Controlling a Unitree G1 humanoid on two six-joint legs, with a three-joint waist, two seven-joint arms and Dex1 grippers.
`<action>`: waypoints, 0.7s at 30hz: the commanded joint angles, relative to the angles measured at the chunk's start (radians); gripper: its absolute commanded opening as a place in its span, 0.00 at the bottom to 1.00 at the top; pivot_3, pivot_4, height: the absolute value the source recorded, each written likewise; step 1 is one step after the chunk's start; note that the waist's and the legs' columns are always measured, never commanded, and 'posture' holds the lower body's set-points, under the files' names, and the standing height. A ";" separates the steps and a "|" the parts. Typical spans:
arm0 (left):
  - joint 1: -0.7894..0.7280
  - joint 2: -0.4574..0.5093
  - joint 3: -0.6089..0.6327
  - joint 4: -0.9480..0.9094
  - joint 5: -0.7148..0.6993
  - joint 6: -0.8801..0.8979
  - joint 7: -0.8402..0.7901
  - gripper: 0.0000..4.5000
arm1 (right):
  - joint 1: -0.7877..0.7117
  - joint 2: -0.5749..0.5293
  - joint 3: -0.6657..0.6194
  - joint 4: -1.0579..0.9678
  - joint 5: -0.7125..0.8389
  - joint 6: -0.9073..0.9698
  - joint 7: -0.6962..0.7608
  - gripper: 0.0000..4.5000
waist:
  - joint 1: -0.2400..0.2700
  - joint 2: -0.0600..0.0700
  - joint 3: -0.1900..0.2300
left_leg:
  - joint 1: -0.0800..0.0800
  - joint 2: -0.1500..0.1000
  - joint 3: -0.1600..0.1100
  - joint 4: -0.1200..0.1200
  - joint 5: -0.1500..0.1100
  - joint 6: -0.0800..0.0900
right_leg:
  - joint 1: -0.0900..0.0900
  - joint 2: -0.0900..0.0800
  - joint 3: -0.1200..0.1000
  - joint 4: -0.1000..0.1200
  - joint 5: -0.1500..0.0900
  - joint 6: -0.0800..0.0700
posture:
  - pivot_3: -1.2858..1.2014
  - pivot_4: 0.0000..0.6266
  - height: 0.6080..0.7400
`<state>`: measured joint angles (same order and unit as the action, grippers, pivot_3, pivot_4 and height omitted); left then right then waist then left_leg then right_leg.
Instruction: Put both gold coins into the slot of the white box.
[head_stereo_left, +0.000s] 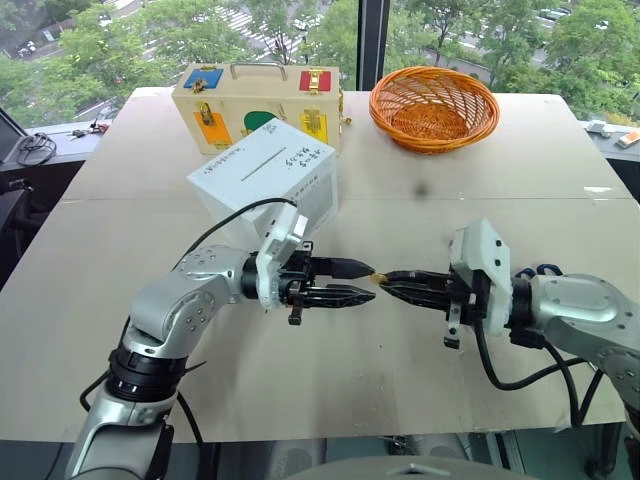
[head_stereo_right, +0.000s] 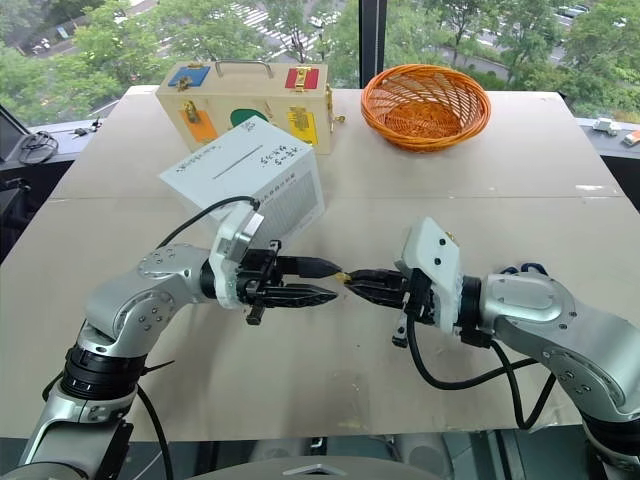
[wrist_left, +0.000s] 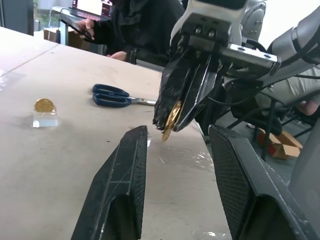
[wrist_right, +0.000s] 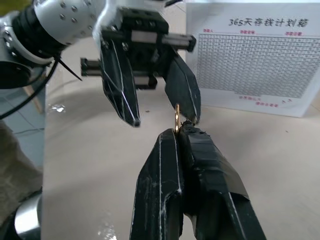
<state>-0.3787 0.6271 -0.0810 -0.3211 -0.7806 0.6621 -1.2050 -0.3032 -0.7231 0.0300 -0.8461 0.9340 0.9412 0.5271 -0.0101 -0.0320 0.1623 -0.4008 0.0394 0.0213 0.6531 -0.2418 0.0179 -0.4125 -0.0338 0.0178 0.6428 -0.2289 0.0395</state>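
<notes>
Right tool (head_stereo_right: 350, 280) pinches 1 gold coin (wrist_left: 171, 120) edge-on above mid-bench; left tool (head_stereo_right: 330, 281) stands part-open facing it. Coin judged thin, rigid, slippery: grip flat faces. White box (head_stereo_left: 265, 175) sits left of centre.

The gold coin (wrist_left: 171, 120) is half hidden between the right gripper (wrist_left: 167, 122) jaws. The person (wrist_left: 140, 22) is cut off at the top edge.

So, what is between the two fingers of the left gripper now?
In the right wrist view, the gold coin stands on edge between the left gripper fingers, not touching them. The shut right gripper holds it.
</notes>
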 joint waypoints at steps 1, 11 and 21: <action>-0.003 -0.006 0.006 -0.009 0.000 -0.024 -0.013 0.43 | -0.029 -0.006 -0.027 -0.034 0.056 0.006 -0.020 0.00 | 0.000 0.000 0.000 | 0.000 0.000 0.000 0.000 0.000 0.000 | 0.000 0.000 0.000 0.000 0.000 0.000 | 0.52 0.24 1.00; 0.002 -0.011 0.011 -0.002 -0.002 -0.033 -0.020 0.23 | -0.055 -0.027 -0.023 -0.032 0.118 0.014 -0.048 0.00 | 0.000 0.000 0.000 | 0.000 0.000 0.000 0.000 0.000 0.000 | 0.000 0.000 0.000 0.000 0.000 0.000 | 0.52 0.24 1.00; 0.013 -0.015 0.022 -0.003 -0.012 -0.034 -0.034 0.01 | -0.041 -0.057 -0.027 -0.038 0.155 0.008 -0.048 0.00 | 0.000 0.000 0.000 | 0.000 0.000 0.000 0.000 0.000 0.000 | 0.000 0.000 0.000 0.000 0.000 0.000 | 0.52 0.24 1.00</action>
<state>-0.3665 0.6171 -0.0802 -0.3097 -0.7770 0.6417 -1.2417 -0.3424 -0.7697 0.0221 -0.8500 1.0627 0.9597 0.4724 -0.0104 -0.0320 0.1623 -0.4008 0.0395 0.0214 0.6531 -0.2418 0.0179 -0.4125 -0.0338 0.0179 0.6428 -0.2288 0.0391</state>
